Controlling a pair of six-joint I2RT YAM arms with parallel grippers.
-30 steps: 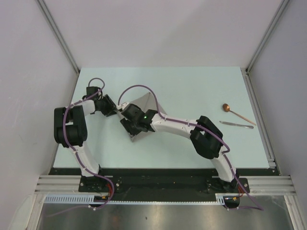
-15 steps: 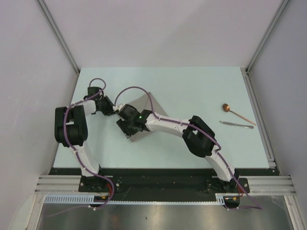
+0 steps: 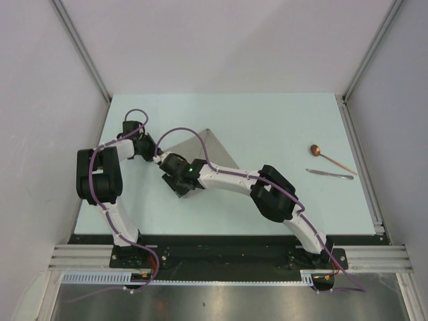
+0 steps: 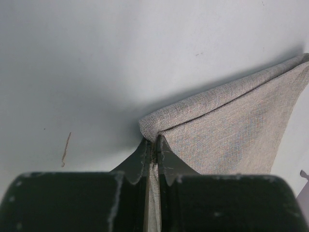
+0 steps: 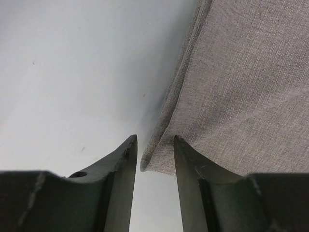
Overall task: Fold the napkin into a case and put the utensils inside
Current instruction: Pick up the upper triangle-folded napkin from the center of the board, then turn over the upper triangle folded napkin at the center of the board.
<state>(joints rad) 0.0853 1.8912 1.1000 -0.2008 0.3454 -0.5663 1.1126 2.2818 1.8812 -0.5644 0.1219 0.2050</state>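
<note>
Left claw [image 4: 153,145] clenched on a folded corner of the napkin [image 3: 212,148]; right claw [image 5: 155,140] released, straddling its near corner — best closed over both layers before lifting. Spoon [image 3: 334,161] lies well right of the napkin.

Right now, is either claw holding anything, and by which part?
The left claw pinches the napkin at a folded corner. The right claw holds nothing: its jaws stand open, with another napkin corner showing between them.
</note>
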